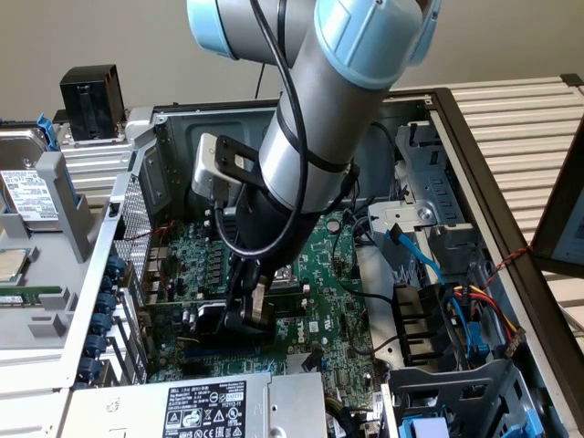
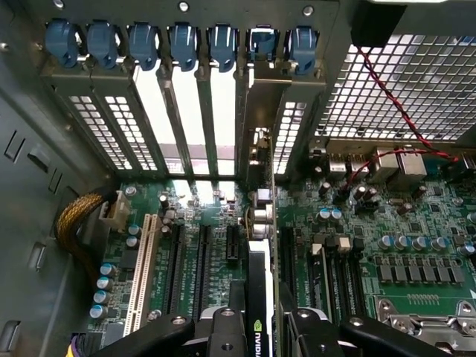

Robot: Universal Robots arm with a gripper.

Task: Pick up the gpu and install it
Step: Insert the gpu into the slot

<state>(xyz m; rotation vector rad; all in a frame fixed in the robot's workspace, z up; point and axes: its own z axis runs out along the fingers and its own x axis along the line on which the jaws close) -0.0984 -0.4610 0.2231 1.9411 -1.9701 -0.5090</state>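
The gpu (image 1: 187,308) stands on edge over the motherboard (image 1: 319,265) inside the open computer case, its black cooler (image 1: 206,324) facing the front. My gripper (image 1: 246,315) is shut on the card's top edge from above. In the wrist view the gpu (image 2: 260,260) runs edge-on between my two black fingers (image 2: 223,326), and its metal bracket reaches the rear slot openings (image 2: 256,149). The card sits in line with a black expansion slot (image 2: 285,256). Whether it is fully seated I cannot tell.
A row of blue retention clips (image 2: 182,41) tops the rear brackets. A white slot (image 2: 141,275) and a yellow-sleeved cable (image 2: 74,223) lie to one side, with a red wire (image 2: 387,89) opposite. The power supply (image 1: 210,406) and coloured cables (image 1: 456,306) crowd the case.
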